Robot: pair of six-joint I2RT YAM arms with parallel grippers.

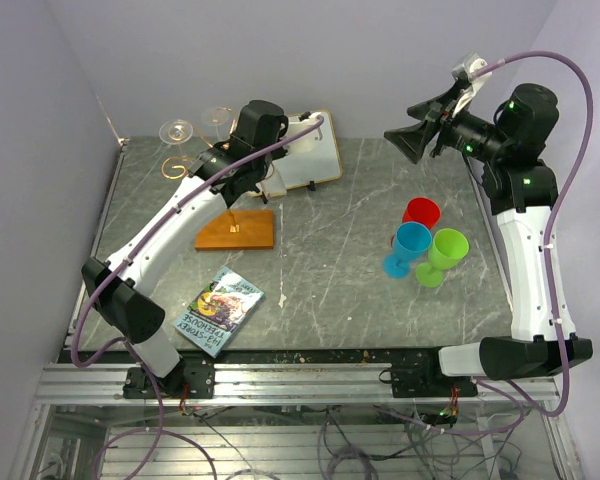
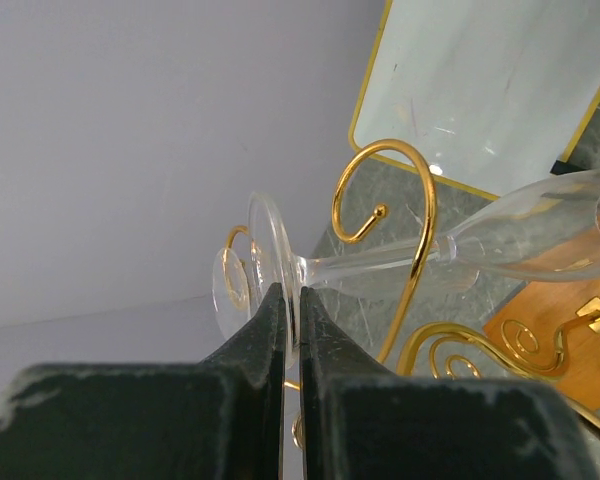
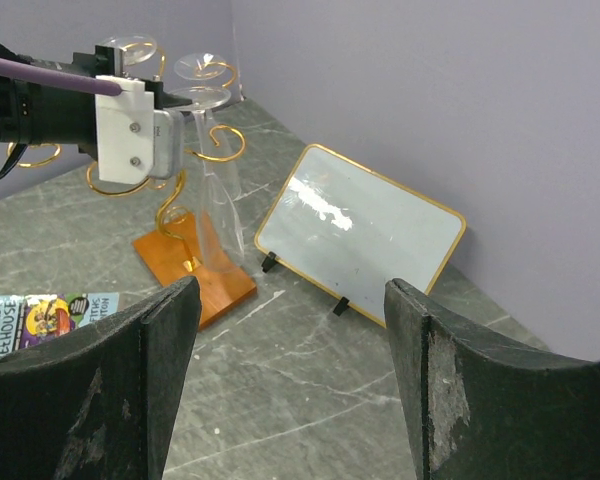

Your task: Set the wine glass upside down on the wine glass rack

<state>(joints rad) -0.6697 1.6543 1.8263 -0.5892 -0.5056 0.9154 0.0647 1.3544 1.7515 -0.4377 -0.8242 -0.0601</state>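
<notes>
The wine glass rack has a wooden base (image 1: 235, 230) (image 3: 195, 270) and gold scroll arms (image 2: 405, 240) (image 1: 175, 166). A clear wine glass (image 2: 540, 225) (image 3: 218, 205) hangs upside down in it, its stem lying inside one scroll. Its round foot (image 2: 270, 255) (image 1: 217, 117) is uppermost. My left gripper (image 2: 291, 292) is shut on the rim of that foot. A second glass foot (image 2: 230, 280) (image 1: 177, 130) (image 3: 130, 50) shows on another arm just beyond. My right gripper (image 3: 291, 295) (image 1: 418, 135) hangs open and holds nothing, high over the table's right back and far from the rack.
A white gold-framed board (image 1: 310, 150) (image 3: 360, 235) (image 2: 480, 80) stands just right of the rack. Red (image 1: 420, 213), blue (image 1: 408, 248) and green (image 1: 442, 255) plastic goblets cluster at the right. A book (image 1: 218, 310) lies front left. Purple walls close in the back and sides.
</notes>
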